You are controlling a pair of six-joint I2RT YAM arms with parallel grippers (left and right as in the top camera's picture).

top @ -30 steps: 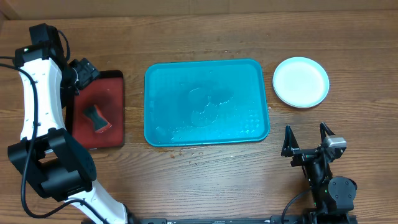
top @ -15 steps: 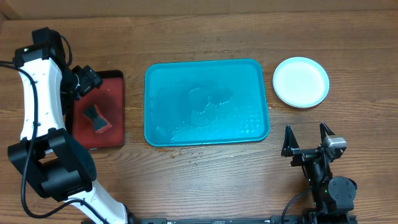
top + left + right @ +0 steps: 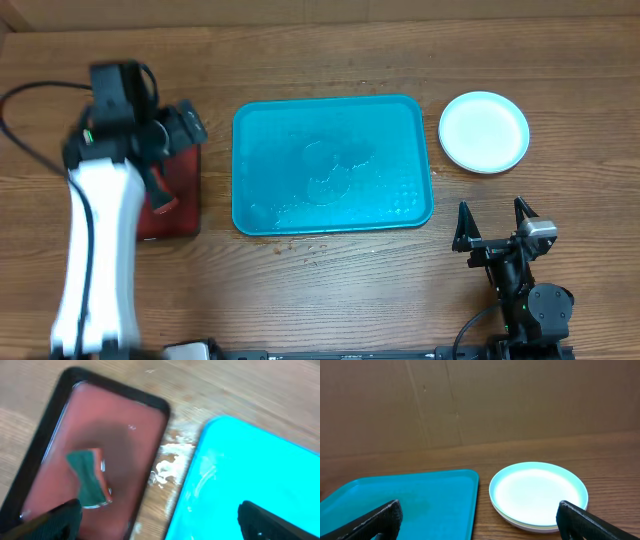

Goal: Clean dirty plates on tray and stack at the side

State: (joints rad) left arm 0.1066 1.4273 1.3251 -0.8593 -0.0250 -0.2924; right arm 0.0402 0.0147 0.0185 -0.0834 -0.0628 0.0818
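Note:
The turquoise tray (image 3: 332, 165) lies in the middle of the table with wet streaks and no plate on it; it also shows in the left wrist view (image 3: 250, 480) and the right wrist view (image 3: 405, 502). The plates (image 3: 484, 131) sit stacked on the table right of the tray, the pale mint one on top, with a yellow-green and a white edge below in the right wrist view (image 3: 538, 493). My left gripper (image 3: 172, 140) is open and empty over the gap between the red tray and the turquoise tray. My right gripper (image 3: 493, 226) is open and empty at the front right.
A red tray with a black rim (image 3: 165, 215) lies left of the turquoise tray and holds a green and orange sponge (image 3: 89, 476). Light glares off the wood between the two trays. A cardboard wall (image 3: 480, 400) stands behind the table.
My left arm has swung right and toward the front, off the red tray's far edge. The sponge stays on the red tray. The right arm has not moved.

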